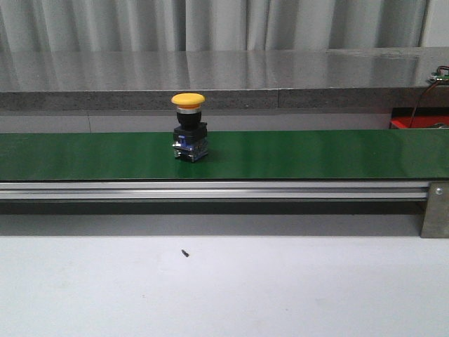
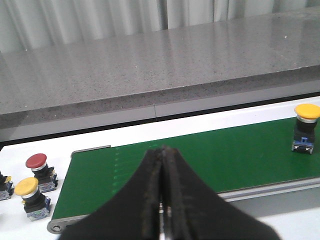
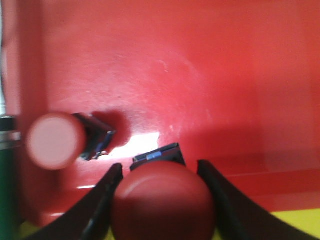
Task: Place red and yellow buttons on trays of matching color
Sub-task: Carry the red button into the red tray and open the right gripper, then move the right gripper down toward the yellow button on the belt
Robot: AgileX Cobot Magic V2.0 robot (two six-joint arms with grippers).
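Front view: yellow button (image 1: 189, 127) stands upright on the green belt (image 1: 316, 153), cap up, long axis vertical, a little left of centre. No arm in sight. Small dark speck (image 1: 185, 253) on the worktop (image 1: 280, 288) below it, at about 6 o'clock. Red tray (image 1: 419, 123), only a corner showing, at the button's 3 o'clock beyond the belt. No yellow tray seen here.

Left wrist view: left tool (image 2: 162, 200) with fingers pressed together, nothing between them. The belt's yellow button (image 2: 305, 128) sits at about 2 o'clock from the tips, well apart. Off the belt's end at 9 o'clock: a red button (image 2: 40, 171) and a second yellow one (image 2: 31, 198), near each other.

Right wrist view: right tool (image 3: 160, 200) clamped on a red button (image 3: 162, 210), low over the red tray floor (image 3: 200, 75). Another red button (image 3: 62, 140), blurred, stands upright on the tray at 10 o'clock. Judgement: the right is busy releasing; the left looks free to take the belt button.

No legible writing or brands in any view.
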